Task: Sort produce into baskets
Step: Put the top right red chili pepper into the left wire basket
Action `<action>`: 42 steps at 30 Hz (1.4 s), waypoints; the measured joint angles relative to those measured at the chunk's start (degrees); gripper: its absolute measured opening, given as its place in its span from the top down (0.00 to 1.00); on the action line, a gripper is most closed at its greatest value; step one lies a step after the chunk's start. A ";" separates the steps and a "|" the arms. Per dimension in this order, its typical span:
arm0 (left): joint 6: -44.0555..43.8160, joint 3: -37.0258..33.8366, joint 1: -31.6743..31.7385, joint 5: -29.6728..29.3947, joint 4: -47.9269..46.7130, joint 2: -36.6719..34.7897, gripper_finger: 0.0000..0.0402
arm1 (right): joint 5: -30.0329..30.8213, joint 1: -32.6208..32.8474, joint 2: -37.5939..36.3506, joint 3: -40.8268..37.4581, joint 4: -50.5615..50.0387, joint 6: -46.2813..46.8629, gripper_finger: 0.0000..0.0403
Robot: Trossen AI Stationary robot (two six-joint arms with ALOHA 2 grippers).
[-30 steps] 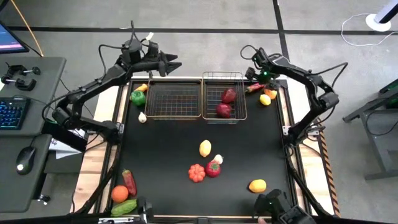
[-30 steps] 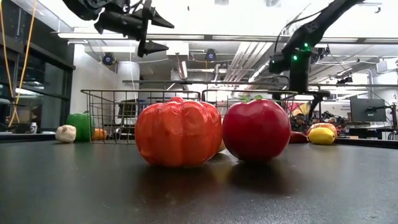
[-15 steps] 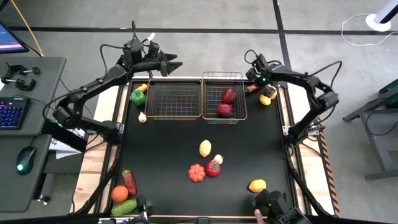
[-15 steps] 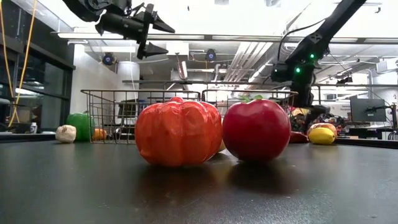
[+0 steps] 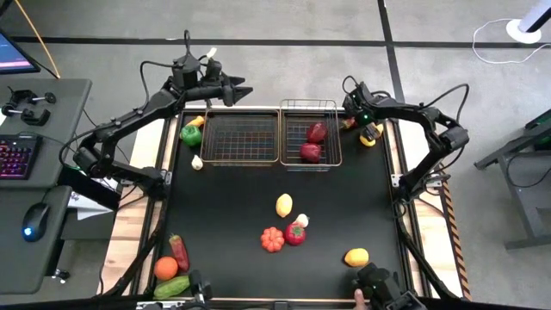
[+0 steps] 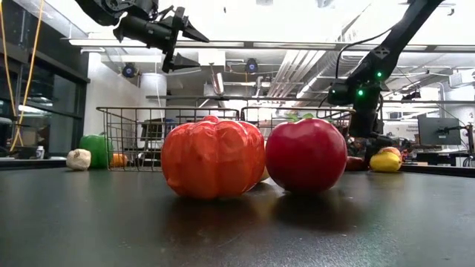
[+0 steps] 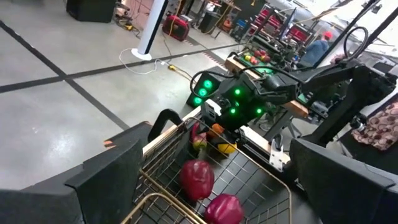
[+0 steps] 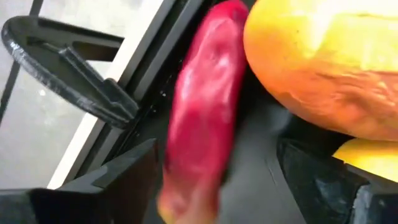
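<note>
My right gripper (image 5: 355, 118) is open and low over the table's far right corner, just right of the right basket (image 5: 331, 138). Its fingers (image 8: 112, 186) stand on either side of a long red pepper (image 8: 202, 118), and I see no touch. An orange piece (image 8: 323, 62) and a yellow piece (image 8: 367, 155) lie right beside the pepper. Two dark red fruits (image 5: 318, 132) (image 5: 310, 152) lie in the right basket. My left gripper (image 5: 239, 89) is open and empty, high above the far edge of the left basket (image 5: 239, 138), whose floor holds nothing.
A green pepper (image 5: 191, 134), a small orange piece (image 5: 197, 121) and a garlic (image 5: 197, 162) lie left of the left basket. Mid-table lie a lemon (image 5: 284, 205), an orange pepper (image 5: 272, 239), a tomato (image 5: 295, 233) and a second lemon (image 5: 356, 257). An orange (image 5: 165, 268), a red pepper (image 5: 179, 251) and a cucumber (image 5: 171, 287) lie at the near left corner.
My right gripper has gone down and a little toward the near edge, onto the cluster of produce at the table's far right corner, staying open.
</note>
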 joint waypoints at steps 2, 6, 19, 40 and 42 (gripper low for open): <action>-0.01 0.00 -0.14 -0.01 -0.01 0.00 0.02 | 0.72 0.00 0.00 -0.43 0.71 0.49 0.21; -0.01 0.00 -0.49 -0.61 -0.01 0.00 0.02 | 2.01 0.02 0.02 -0.47 1.10 1.18 0.21; -1.06 0.00 -2.35 -0.66 -0.01 0.00 0.02 | 0.16 0.32 0.02 -0.47 0.24 -2.04 0.52; -7.93 0.00 -3.34 10.29 16.85 -2.59 0.02 | 6.40 3.12 -19.05 -0.42 9.06 -19.51 0.81; -9.26 0.00 -3.34 10.18 19.72 -2.94 0.02 | 6.35 3.66 -21.63 -0.42 13.00 -23.03 0.81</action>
